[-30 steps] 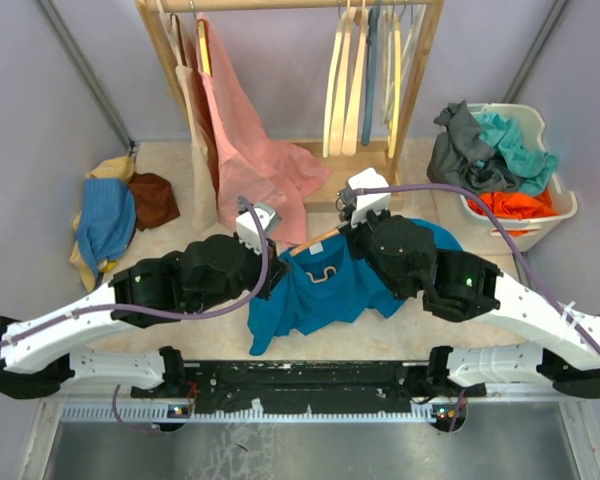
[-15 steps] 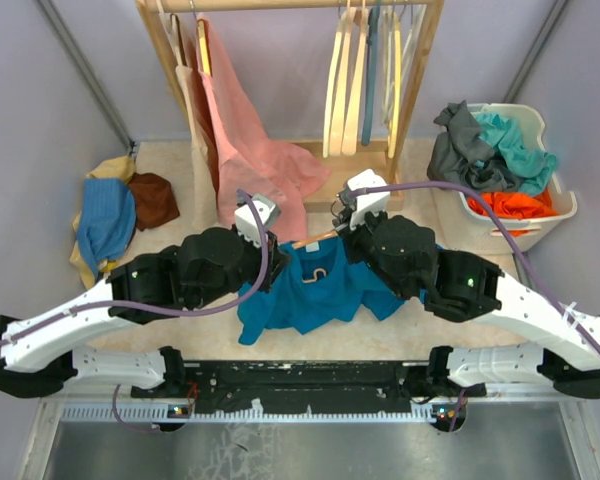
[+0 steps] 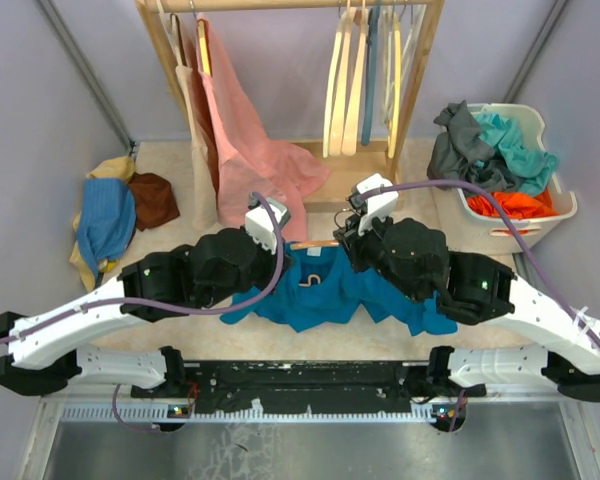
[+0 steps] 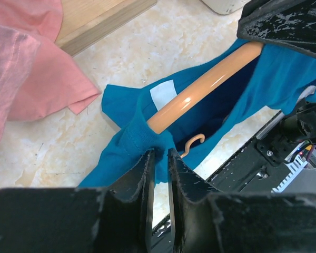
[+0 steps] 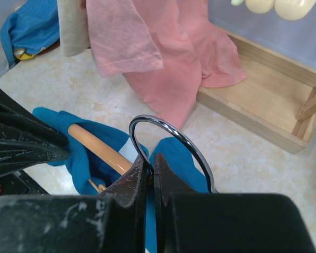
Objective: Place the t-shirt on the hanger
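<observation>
- Top view: the t-shirt [image 3: 325, 298] hangs spread between the two arms, over the near middle of the table [image 3: 160, 165]. The hanger [image 3: 313, 243] shows as a short tan bar at its far edge, between the left gripper [image 3: 283, 252] and the right gripper [image 3: 348, 240]. A wooden rack [image 3: 420, 90] with a pink garment [image 3: 250, 150] stands beyond, and a basket [image 3: 565, 205] of clothes sits far right.
- Left wrist view: the left gripper [image 4: 158, 158] has its fingers slightly open around a fold of the t-shirt [image 4: 284, 68] at the end of the hanger [image 4: 200, 87], whose arm runs inside the cloth. A white label [image 4: 163, 95] lies just beside the arm.
- Right wrist view: the right gripper [image 5: 150, 169] is clamped on the stem of the hanger's metal hook [image 5: 174, 136], which stands upright. The tan hanger [image 5: 97, 147] arm slants left into the t-shirt [image 5: 55, 124].
</observation>
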Tool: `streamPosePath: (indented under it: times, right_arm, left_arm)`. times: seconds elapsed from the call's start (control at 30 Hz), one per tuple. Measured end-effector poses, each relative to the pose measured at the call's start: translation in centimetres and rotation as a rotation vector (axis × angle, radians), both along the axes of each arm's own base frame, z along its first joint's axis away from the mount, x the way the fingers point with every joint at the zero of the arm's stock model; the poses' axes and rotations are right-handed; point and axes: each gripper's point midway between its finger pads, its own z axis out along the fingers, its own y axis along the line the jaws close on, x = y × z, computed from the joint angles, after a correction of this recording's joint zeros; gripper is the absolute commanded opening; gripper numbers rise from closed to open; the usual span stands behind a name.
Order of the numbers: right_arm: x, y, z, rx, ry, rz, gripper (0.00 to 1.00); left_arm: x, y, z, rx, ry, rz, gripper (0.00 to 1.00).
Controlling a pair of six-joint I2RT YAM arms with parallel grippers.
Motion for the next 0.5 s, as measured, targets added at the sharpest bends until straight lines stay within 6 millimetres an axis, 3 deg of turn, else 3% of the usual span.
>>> streamPosePath:
  times: [0.5]
  right_arm:
    - [0.2,-0.1,-3.4,-0.03,0.08,-0.014,0.0]
  left_arm:
    - [-2.1,-1.1,0.7,-0.05,0.026,-0.141,0.23]
